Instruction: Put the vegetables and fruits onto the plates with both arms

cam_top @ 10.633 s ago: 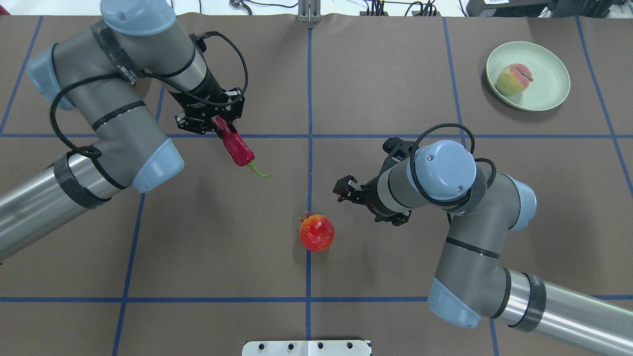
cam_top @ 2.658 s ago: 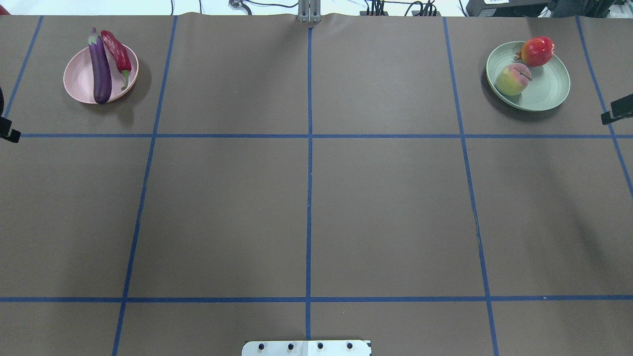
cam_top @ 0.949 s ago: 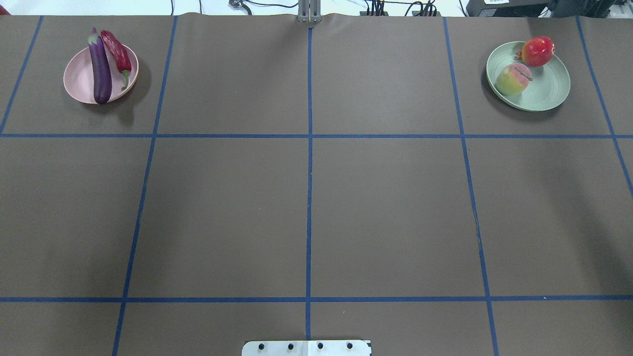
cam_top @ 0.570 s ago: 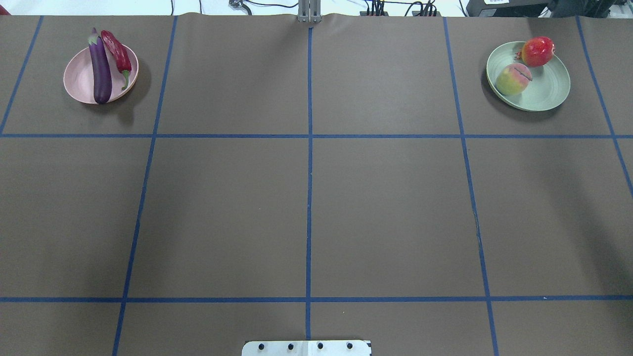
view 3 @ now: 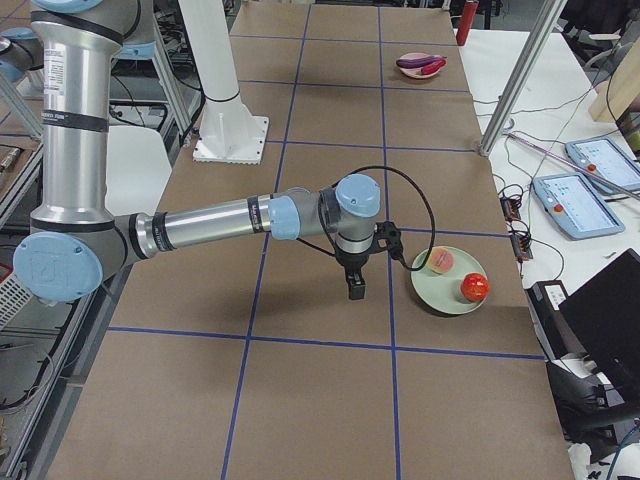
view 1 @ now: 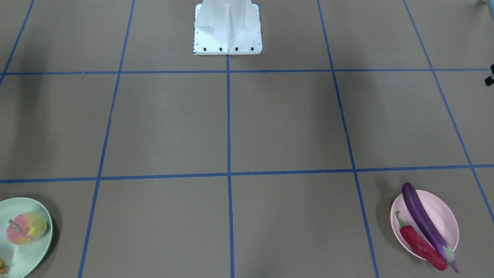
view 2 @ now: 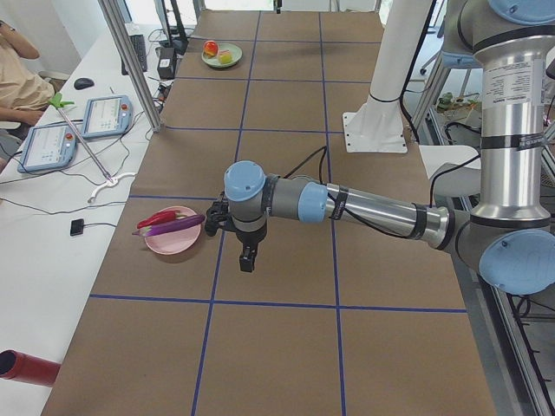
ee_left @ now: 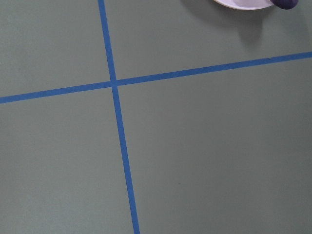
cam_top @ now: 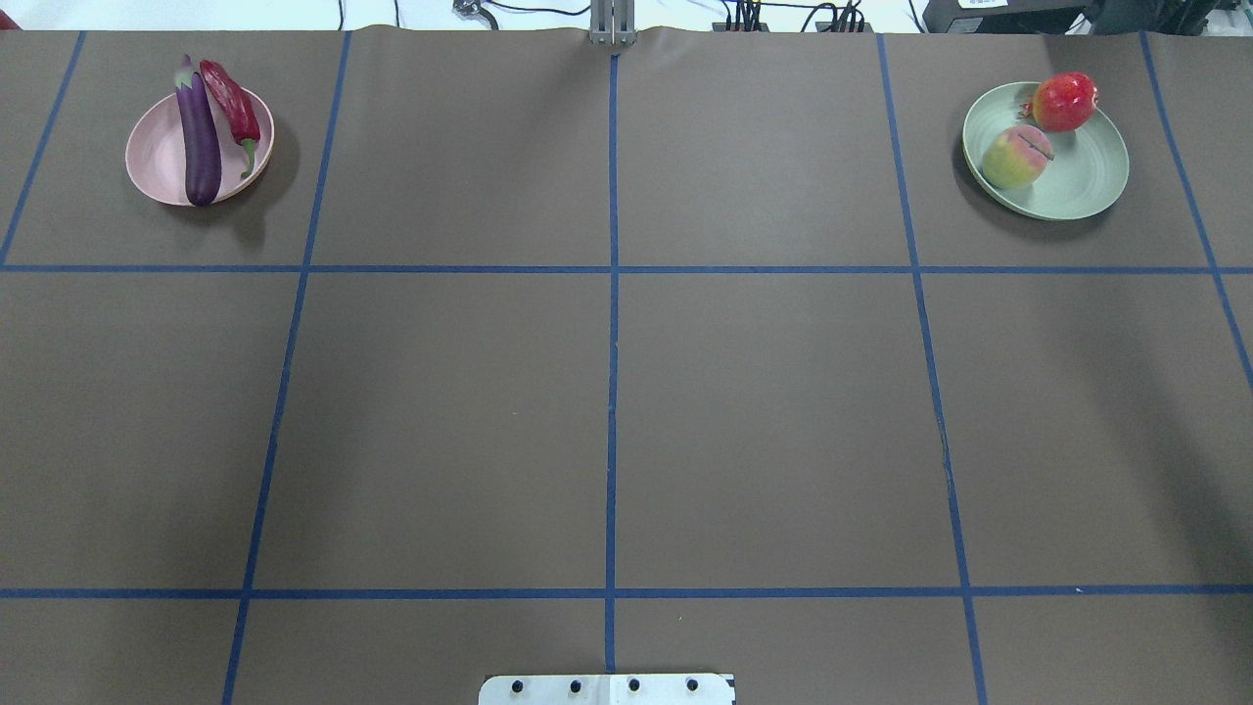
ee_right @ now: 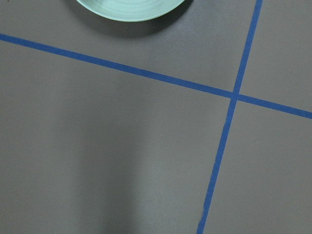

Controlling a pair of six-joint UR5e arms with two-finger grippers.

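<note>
The pale pink plate (cam_top: 152, 162) stands at the far left and holds the purple eggplant (cam_top: 199, 137) and the red chili pepper (cam_top: 233, 98) side by side. The mint green plate (cam_top: 1087, 171) stands at the far right and holds the peach (cam_top: 1016, 157) and the red pomegranate-like fruit (cam_top: 1064, 100). My left gripper (view 2: 247, 258) hangs over bare table next to the pink plate (view 2: 169, 243). My right gripper (view 3: 355, 287) hangs next to the green plate (view 3: 445, 295). Both point down with nothing in them. I cannot tell whether they are open or shut.
The white base block (cam_top: 607, 688) sits at the table's near edge. Blue tape lines grid the brown table. Tablets (view 2: 104, 114) and a seated person lie beyond the far side. A red cylinder (view 2: 26, 368) lies off the left end.
Earlier my left gripper held the chili and the pomegranate lay mid-table; both now rest on the plates. Both arms have left the overhead view. Both grippers are still moving slowly.
</note>
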